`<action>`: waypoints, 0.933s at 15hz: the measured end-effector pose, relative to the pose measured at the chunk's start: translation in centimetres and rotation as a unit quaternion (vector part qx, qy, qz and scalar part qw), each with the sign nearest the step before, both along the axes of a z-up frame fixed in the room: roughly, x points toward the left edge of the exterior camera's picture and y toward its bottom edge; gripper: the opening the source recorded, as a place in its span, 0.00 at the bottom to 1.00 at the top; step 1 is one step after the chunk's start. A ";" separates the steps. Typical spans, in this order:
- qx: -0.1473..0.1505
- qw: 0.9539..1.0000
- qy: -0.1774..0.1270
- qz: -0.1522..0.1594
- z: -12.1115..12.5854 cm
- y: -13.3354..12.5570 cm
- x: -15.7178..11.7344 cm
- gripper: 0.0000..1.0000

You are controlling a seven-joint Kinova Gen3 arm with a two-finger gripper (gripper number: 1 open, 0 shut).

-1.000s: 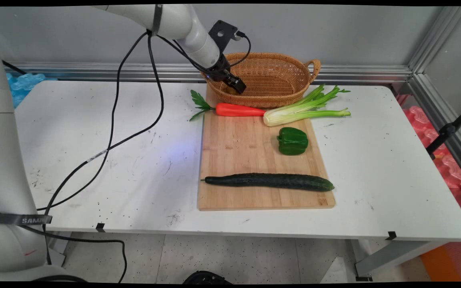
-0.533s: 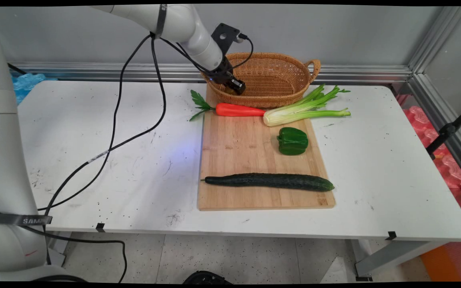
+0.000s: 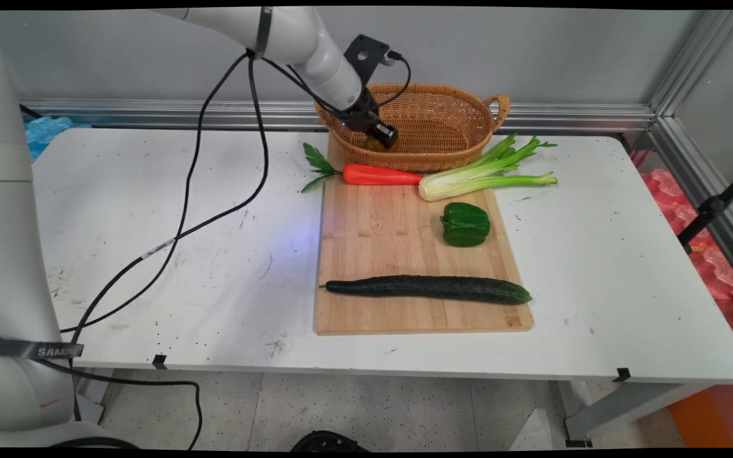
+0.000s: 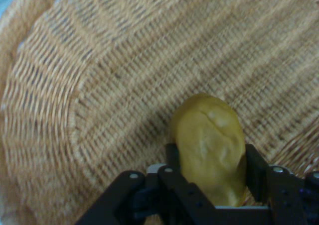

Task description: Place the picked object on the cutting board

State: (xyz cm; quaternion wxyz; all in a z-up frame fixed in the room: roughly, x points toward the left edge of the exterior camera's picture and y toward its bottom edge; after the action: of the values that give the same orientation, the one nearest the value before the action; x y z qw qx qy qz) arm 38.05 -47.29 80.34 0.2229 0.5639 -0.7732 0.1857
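Note:
My gripper [image 4: 212, 160] is shut on a yellow-brown potato [image 4: 209, 145], which fills the space between the two fingers [image 4: 255, 170]. It hangs just above the woven floor of the wicker basket [image 4: 99, 85]. From the main view, the gripper [image 3: 380, 135] reaches down into the left end of the basket [image 3: 455, 149] at the back of the table, and the potato is mostly hidden behind the hand.
A wooden cutting board [image 3: 379, 235] lies in front of the basket. On it are a carrot [image 3: 379, 174], celery [image 3: 487, 175], a green pepper [image 3: 465, 224] and a long cucumber [image 3: 430, 288]. Black cables [image 3: 214, 216] hang from the arm over the table's left half.
The gripper has shifted slightly right and deeper into the basket's left end, and has now closed on the potato. Nothing on the cutting board has moved.

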 end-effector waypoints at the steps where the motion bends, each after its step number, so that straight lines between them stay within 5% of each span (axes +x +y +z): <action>1: -0.005 1.000 -0.001 -0.008 0.4 -0.3 -0.3 0.00; 9: -0.042 0.995 -0.016 -0.094 4.0 -1.5 -3.2 0.00; 14: -0.057 0.983 -0.027 -0.169 6.8 -1.2 -5.7 0.00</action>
State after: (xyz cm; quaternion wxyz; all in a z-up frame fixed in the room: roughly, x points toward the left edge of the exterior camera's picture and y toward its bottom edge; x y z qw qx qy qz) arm 32.34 -48.46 87.12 0.2618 0.4057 -0.8515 0.2045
